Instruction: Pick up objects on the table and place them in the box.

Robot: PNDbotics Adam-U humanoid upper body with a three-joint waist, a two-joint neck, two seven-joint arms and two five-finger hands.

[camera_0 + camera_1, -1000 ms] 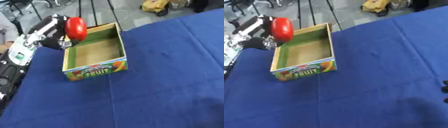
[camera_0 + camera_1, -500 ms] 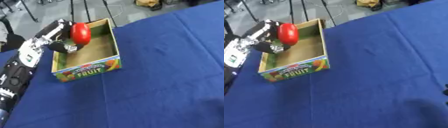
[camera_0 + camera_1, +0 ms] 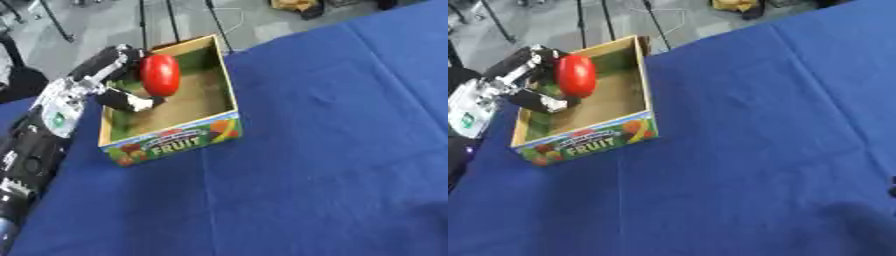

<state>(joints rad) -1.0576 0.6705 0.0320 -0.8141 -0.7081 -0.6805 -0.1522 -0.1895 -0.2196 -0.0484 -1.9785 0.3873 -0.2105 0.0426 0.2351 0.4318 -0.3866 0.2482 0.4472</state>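
Left arm [image 3: 39,145]: black with silver parts, it comes in along the left edge of the view and slants up toward the box.

Left hand [image 3: 109,75]: it reaches over the left wall of the box. Its fingers curve over the top of the red fruit and the thumb [image 3: 131,101] juts out below it, so the fruit is pinched between them.

Red fruit [image 3: 160,74]: a smooth, glossy, oval thing, standing on end in the hand. It sits over the far left part of the box's inside, above the floor. Whether it touches the floor or the wall cannot be told.

Box [image 3: 229,98]: an open cardboard tray with a brown floor and green inner walls at its far end. It lies on the cloth at the upper left, turned a little askew. Its near wall carries a printed label with the word FRUIT and small pictures of fruit. Apart from the hand and the red fruit, only bare floor shows inside.

Table [image 3: 332,150]: covered by a blue cloth with soft creases, it fills most of the view to the right of and below the box.

Floor [image 3: 79,30]: grey, beyond the table's far edge, with thin dark stand legs [image 3: 171,22] rising behind the box.

Right hand [image 3: 892,187]: only a dark sliver shows at the right edge of the right eye view; its fingers cannot be made out.
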